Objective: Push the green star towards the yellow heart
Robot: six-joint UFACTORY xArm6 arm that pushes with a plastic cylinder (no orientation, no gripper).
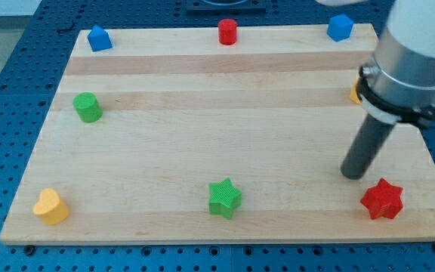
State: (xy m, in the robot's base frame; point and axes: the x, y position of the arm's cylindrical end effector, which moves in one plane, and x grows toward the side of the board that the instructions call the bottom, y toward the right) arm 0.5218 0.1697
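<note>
The green star (224,197) lies near the view's bottom edge, about the middle of the wooden board (217,128). The yellow heart (51,206) sits in the bottom left corner, far left of the star. My tip (353,174) rests on the board at the right, well right of the green star and just up-left of a red star (382,199). The tip touches no block.
A green cylinder (87,107) stands at the left. A blue block (99,38), a red cylinder (227,32) and a blue block (340,27) line the top edge. An orange block (355,94) is mostly hidden behind the arm at the right.
</note>
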